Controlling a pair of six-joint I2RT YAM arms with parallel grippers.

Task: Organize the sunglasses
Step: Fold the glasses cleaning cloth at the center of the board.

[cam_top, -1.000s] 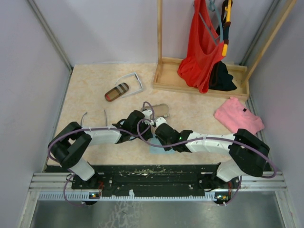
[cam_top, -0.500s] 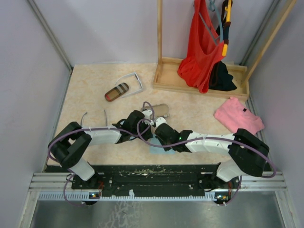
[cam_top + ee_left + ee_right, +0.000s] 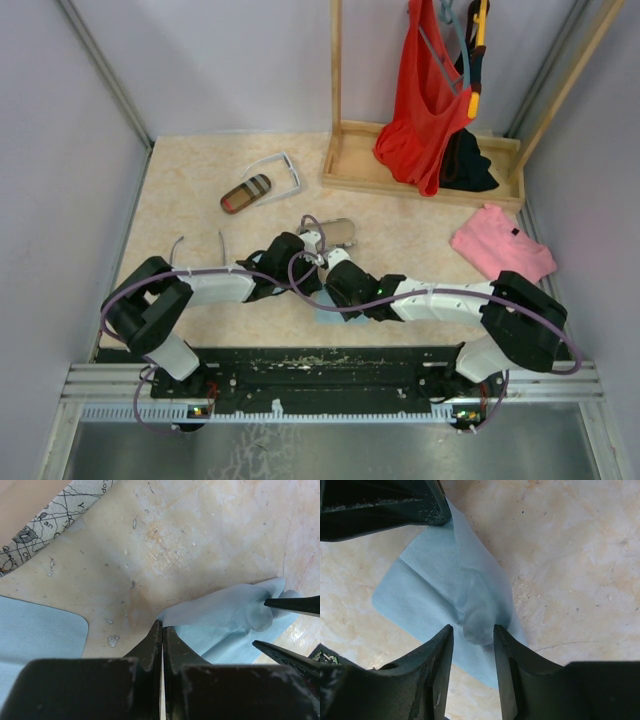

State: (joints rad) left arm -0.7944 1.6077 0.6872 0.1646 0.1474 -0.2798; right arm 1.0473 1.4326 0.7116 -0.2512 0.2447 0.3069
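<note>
The white-framed sunglasses (image 3: 277, 168) lie at the back of the table. The thin dark wire-framed sunglasses (image 3: 200, 246) lie at the left, beside the left arm. Both grippers meet at the table's middle over a light blue cloth (image 3: 335, 312). My left gripper (image 3: 306, 280) (image 3: 162, 626) is shut on a corner of this cloth (image 3: 225, 612), lifting it slightly. My right gripper (image 3: 326, 292) (image 3: 472, 629) is open, its jaws straddling a raised fold of the same cloth (image 3: 440, 575). The right fingertips (image 3: 292, 604) show in the left wrist view.
A brown-striped case (image 3: 245, 193) lies by the white pair. A grey-patterned case (image 3: 336, 232) (image 3: 47, 517) lies just behind the grippers. A second blue cloth (image 3: 35, 630) lies near the left gripper. A wooden rack (image 3: 420, 175) with hanging clothes stands back right; a pink garment (image 3: 500, 243) lies right.
</note>
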